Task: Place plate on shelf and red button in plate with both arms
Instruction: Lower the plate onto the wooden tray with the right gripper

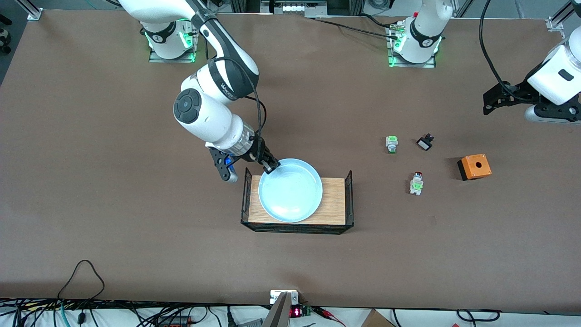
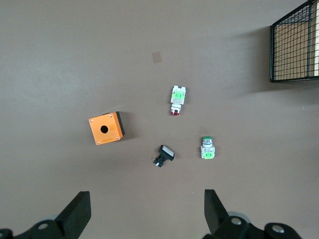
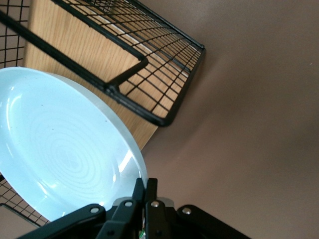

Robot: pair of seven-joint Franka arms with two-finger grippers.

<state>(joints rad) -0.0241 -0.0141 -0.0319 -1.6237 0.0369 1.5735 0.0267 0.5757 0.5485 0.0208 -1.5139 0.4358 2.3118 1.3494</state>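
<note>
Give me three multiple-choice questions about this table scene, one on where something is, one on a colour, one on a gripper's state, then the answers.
1. Where is the plate?
A. on the wooden tray
B. beside the orange box
C. on the bare table

2. What colour is the cap of the switch beside the small black part?
A. red
B. green
C. blue

3. The left gripper is:
A. open, holding nothing
B. shut on the red button
C. shut on the plate

Answers: 1 A, plate lies over the tray's wood; 2 B, green cap shows; 3 A, fingers apart over the parts, while the right gripper pinches the plate's rim.
</note>
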